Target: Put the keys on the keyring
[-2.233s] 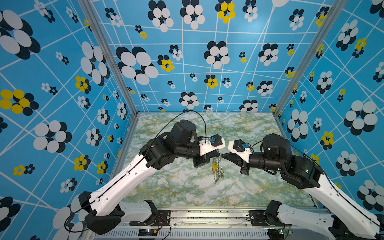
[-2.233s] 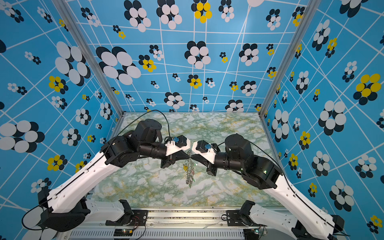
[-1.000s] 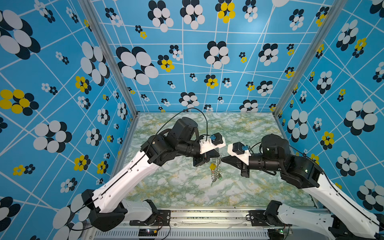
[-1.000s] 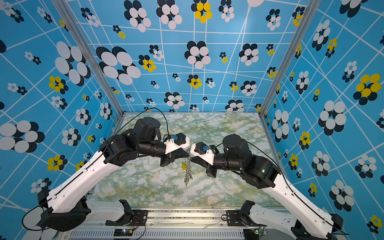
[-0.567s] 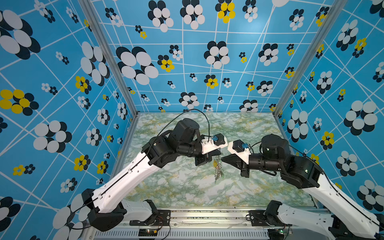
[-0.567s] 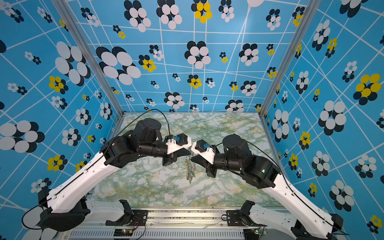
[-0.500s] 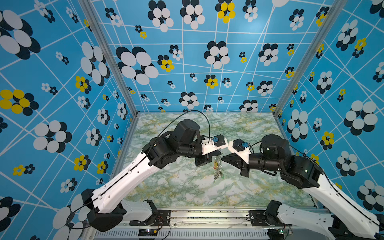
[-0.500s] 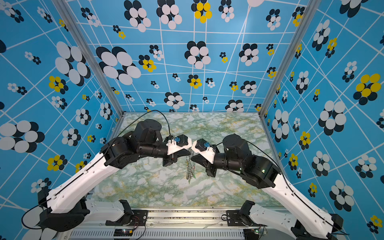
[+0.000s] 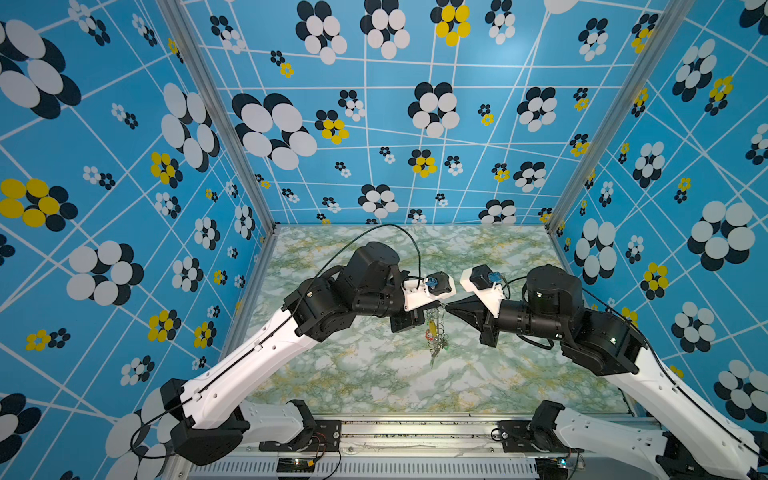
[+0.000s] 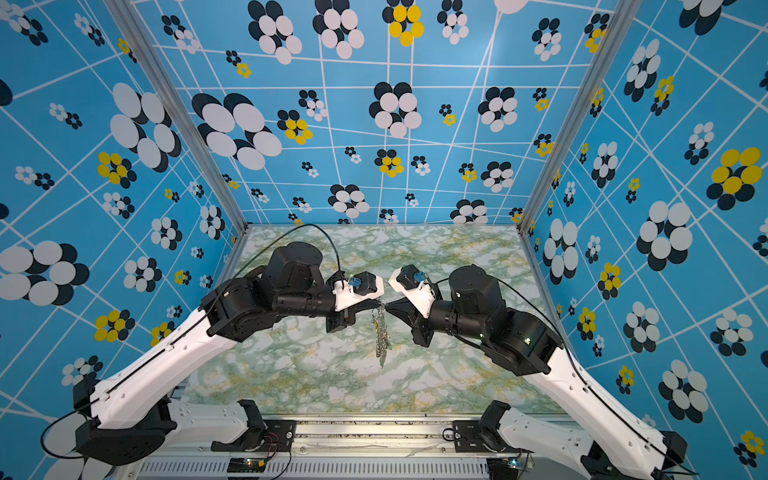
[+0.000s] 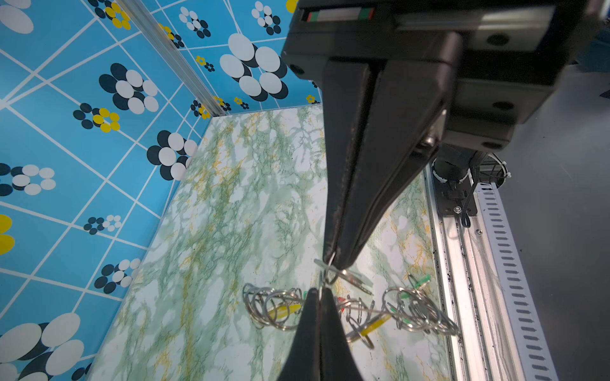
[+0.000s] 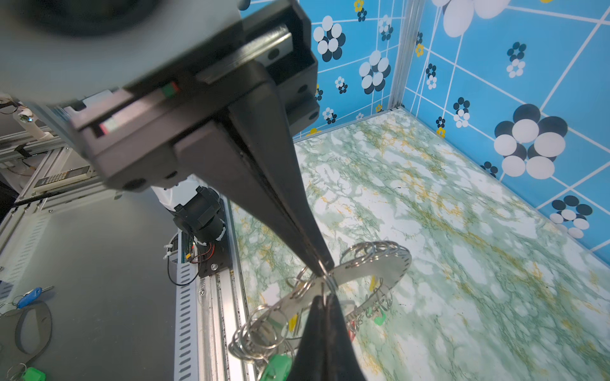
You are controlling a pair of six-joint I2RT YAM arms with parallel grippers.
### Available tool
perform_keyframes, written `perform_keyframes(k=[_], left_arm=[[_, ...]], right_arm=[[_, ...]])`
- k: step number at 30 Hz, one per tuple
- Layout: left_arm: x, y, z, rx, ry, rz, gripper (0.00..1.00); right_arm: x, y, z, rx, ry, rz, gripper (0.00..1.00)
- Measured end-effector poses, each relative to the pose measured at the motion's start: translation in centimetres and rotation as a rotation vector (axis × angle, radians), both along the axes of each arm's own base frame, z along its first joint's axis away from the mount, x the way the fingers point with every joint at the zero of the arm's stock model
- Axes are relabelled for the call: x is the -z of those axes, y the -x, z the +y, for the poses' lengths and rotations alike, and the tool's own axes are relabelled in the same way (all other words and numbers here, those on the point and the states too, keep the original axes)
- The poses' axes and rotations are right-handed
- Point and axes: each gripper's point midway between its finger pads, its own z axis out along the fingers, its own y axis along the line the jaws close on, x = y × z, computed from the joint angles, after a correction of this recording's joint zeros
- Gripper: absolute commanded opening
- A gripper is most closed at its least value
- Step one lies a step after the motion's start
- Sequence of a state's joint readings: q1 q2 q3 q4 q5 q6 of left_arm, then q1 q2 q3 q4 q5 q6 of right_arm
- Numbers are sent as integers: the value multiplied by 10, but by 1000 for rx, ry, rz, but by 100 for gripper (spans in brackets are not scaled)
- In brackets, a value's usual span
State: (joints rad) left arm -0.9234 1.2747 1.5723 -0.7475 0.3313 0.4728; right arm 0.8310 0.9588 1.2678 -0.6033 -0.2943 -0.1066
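Blue walls [image 9: 374, 124] printed with white, black and yellow flowers are enclosing a green-veined marble table [image 9: 374, 382]. Over its middle, the left tool [image 9: 439, 306] and the right tool [image 9: 448, 307] are meeting tip to tip. Both are pressed together and pinching wire loops on the rim of the keyring [image 12: 373, 267]. It is hanging below the 2 tips, with the keys [image 11: 284, 310] dangling from it on yellow, green and red tags.

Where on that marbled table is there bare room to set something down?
Free: the table strip along the back wall, and the stretch before the front rail. Crowded: the middle, where both jaws pinch the dangling keyring.
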Motion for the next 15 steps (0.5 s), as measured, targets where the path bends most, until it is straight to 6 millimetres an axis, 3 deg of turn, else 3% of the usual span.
perform_keyframes(k=[15], left_arm=[[1, -2, 1, -13, -6, -6, 0]], right_arm=[[0, -4, 3, 6, -8, 13, 0]])
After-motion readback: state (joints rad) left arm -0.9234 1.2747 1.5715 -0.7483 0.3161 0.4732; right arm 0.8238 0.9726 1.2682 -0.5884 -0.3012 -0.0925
